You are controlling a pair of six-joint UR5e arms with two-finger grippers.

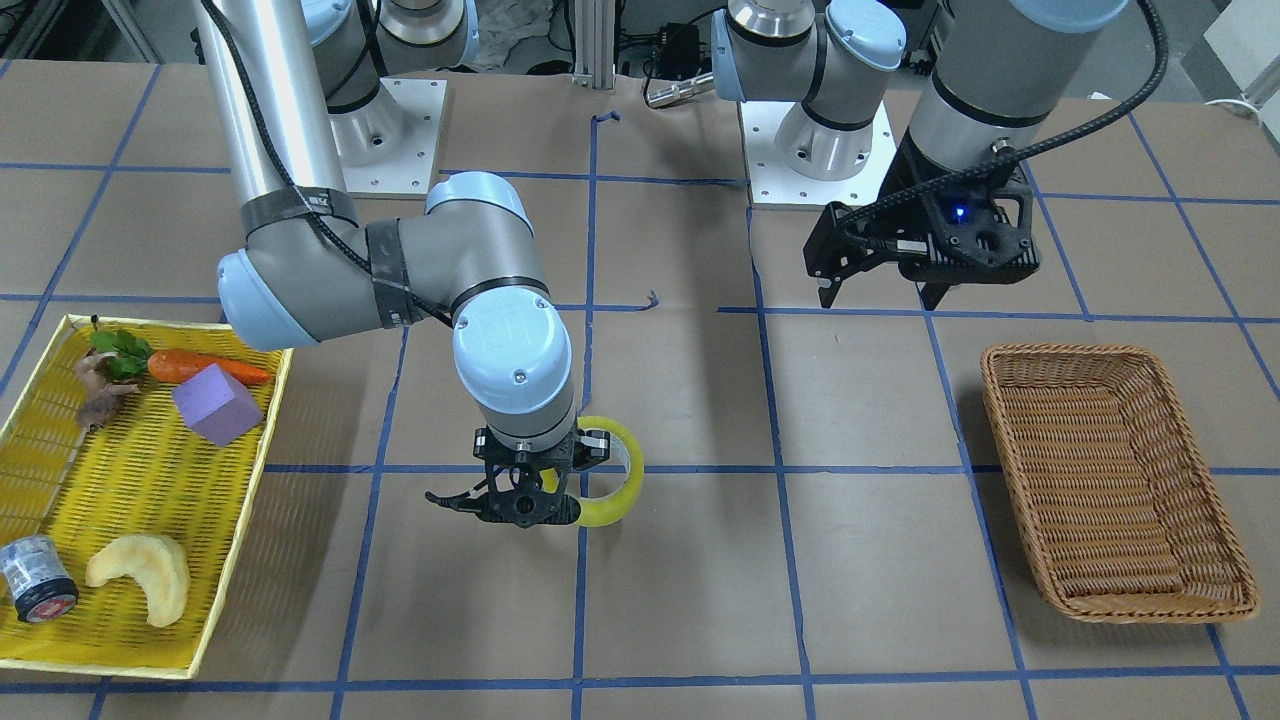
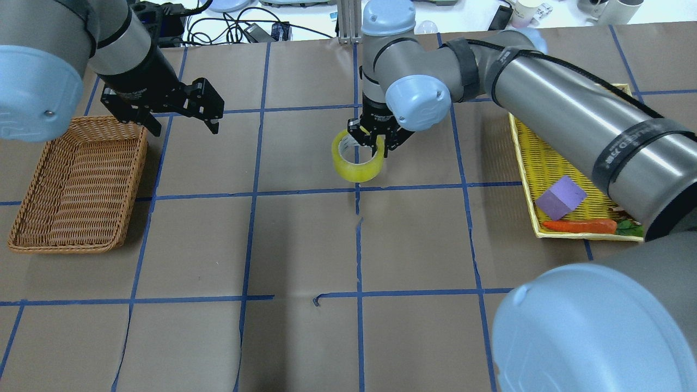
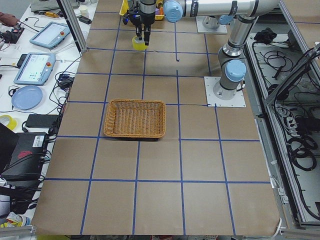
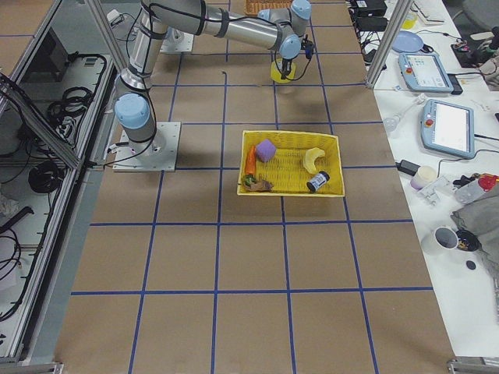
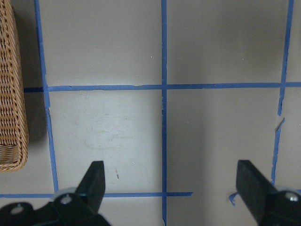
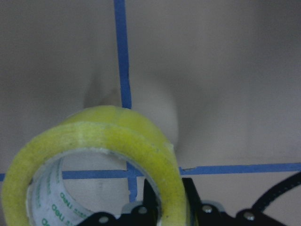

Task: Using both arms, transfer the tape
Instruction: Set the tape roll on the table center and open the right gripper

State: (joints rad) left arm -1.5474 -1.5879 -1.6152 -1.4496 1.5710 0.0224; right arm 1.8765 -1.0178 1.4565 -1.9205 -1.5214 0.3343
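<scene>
The tape (image 2: 356,163), a yellow translucent roll with a pale core, hangs tilted in my right gripper (image 2: 375,148) over the middle of the table. The right gripper is shut on the roll's wall, one finger inside the core and one outside, as the right wrist view shows for the tape (image 6: 94,141) and the gripper (image 6: 169,200). The front view shows the tape (image 1: 615,480) beside the right gripper (image 1: 560,490). My left gripper (image 2: 185,129) is open and empty, up over the table near the basket, well apart from the tape; it also shows in the front view (image 1: 880,298) and the left wrist view (image 5: 171,186).
A brown wicker basket (image 2: 76,179) lies empty at the left arm's side; its edge shows in the left wrist view (image 5: 11,94). A yellow tray (image 1: 130,470) at the right arm's side holds a purple cube (image 1: 217,403), a carrot (image 1: 200,367), a pale banana (image 1: 140,575) and a small grey cylinder (image 1: 38,580).
</scene>
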